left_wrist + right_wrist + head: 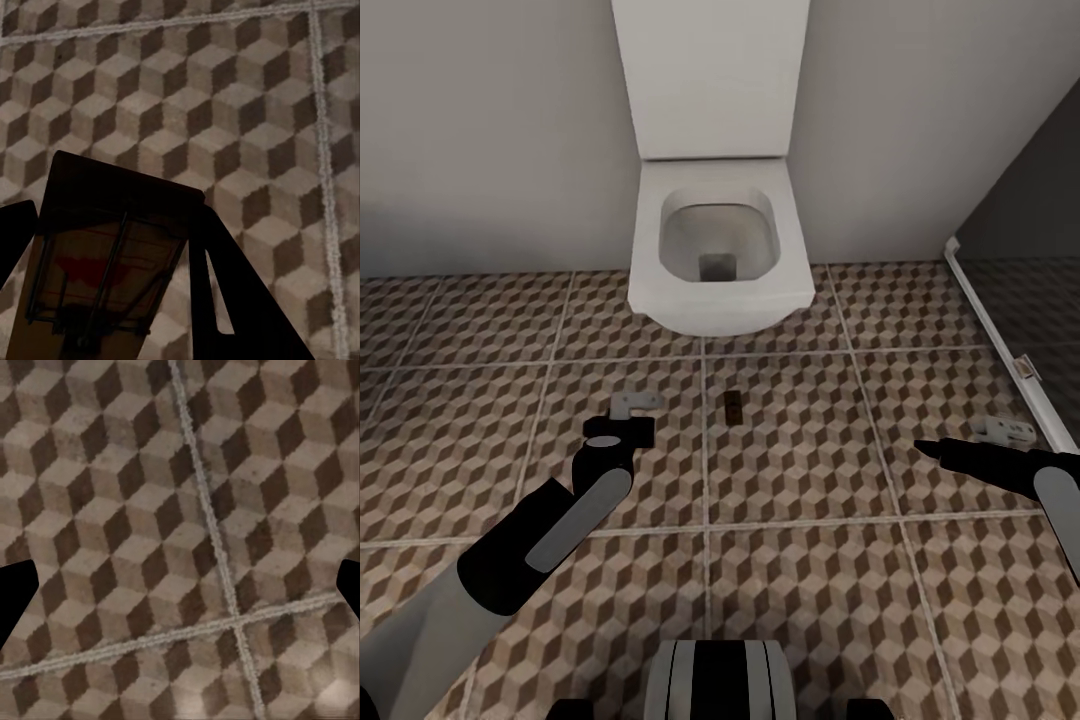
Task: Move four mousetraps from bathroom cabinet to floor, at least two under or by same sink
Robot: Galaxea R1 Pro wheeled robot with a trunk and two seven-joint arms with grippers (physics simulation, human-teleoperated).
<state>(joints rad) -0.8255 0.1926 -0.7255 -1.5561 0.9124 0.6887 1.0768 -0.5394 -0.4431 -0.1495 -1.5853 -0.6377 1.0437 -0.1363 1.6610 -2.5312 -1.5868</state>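
A tan mousetrap (105, 270) with dark wire parts and a red mark sits between the dark fingers (240, 300) of my left gripper (112, 289), which is shut on it. In the head view that gripper (635, 402) hangs low over the cube-pattern bathroom floor (810, 450), in front of the toilet. Just to its right, a second mousetrap (732, 406) lies flat on the tiles. My right gripper (1005, 430) is open and empty above the floor at the right, its fingers (15, 600) spread wide. The cabinet and the sink are out of view.
A white toilet (715, 250) with its lid raised stands against the grey back wall. A smoked-glass partition (1025, 190) with a white bottom rail (990, 320) closes off the right side. My base (720, 680) shows at the bottom edge.
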